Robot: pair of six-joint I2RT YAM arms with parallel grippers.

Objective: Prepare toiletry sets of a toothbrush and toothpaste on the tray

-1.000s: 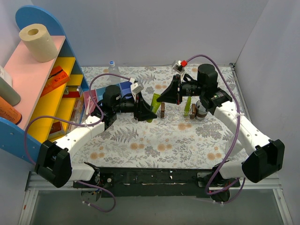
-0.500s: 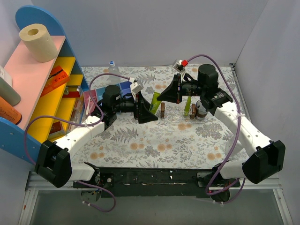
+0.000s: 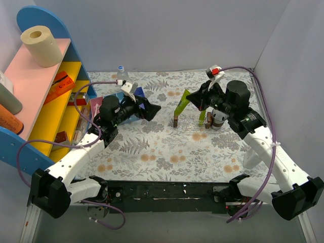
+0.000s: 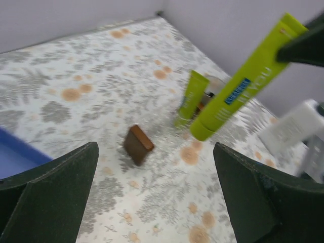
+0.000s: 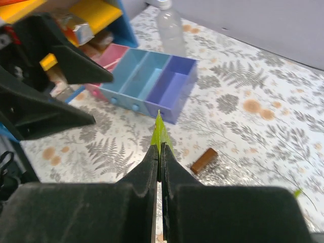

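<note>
A yellow-green toothpaste tube (image 3: 181,105) hangs tilted over the table, its flat end pinched in my shut right gripper (image 3: 191,98). The right wrist view shows it edge-on (image 5: 161,130) between the fingers of the right gripper (image 5: 159,152). A second toothpaste tube (image 3: 202,115) stands on the faint clear tray (image 3: 190,129). My left gripper (image 3: 148,108) is open and empty, left of the hanging tube (image 4: 248,76). Between the wide jaws of the left gripper (image 4: 157,197) I see a brown block on the tabletop. The toothbrush is out of view.
A brown block (image 3: 175,121) stands below the hanging tube, and a small jar (image 3: 217,120) sits right of the tray. The blue compartment box (image 5: 152,81) and a clear bottle (image 5: 169,25) lie far left, beside the colourful shelf (image 3: 45,96).
My left gripper opened, let go of the tube and drew back to the left. The right gripper kept its hold and moved right and towards the back of the table with the tube.
</note>
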